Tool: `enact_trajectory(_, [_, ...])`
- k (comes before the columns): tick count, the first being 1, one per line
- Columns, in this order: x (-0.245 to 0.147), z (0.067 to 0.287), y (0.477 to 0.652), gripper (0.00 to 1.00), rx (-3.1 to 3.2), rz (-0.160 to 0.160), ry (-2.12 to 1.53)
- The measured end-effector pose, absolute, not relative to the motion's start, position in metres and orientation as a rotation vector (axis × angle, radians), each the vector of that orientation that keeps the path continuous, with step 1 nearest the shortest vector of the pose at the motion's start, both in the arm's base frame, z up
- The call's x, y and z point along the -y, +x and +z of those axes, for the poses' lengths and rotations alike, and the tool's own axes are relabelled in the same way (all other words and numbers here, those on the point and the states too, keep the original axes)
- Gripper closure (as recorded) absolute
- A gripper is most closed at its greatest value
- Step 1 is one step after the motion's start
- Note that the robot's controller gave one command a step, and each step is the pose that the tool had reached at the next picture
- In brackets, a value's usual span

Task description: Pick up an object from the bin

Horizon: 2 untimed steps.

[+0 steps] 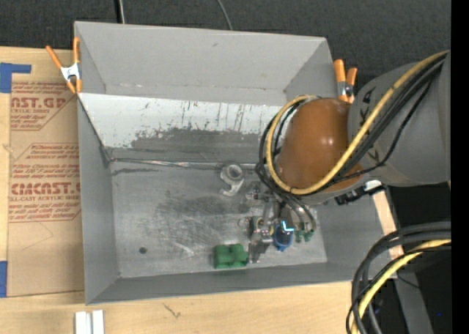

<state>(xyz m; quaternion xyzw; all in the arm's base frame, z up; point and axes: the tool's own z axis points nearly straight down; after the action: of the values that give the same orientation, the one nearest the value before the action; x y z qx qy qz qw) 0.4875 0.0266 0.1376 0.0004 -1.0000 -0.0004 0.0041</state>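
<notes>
A grey metal bin (95,201) with sloping walls takes up the middle of the frame, and the robot arm (410,127) comes in from the right with a rounded orange-brown cover (316,142) and yellow and black cables looped round its wrist. The gripper (258,241) hangs low over the lower right part of the bin floor. Its metal parts are bunched together beneath the cover, and I cannot tell whether it is open or closed, or whether it has hold of anything. Nearest to it is a small green plastic block with a lumpy top (230,255), lying on the floor by the bin's lower wall, just beside the gripper's tip on its lower left. A small pale, clear ring-shaped piece (232,174) lies further up the floor, near the middle of the frame and apart from the green block.
</notes>
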Motion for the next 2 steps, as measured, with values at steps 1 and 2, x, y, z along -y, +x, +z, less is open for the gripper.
enact_trajectory(1, [-0.0326, 0.0718, 0.4902, 0.00, 3.147, -0.002, -0.110])
enact_trajectory(2, [-0.0330, 0.0740, 0.4880, 1.00, 3.136, -0.002, -0.105])
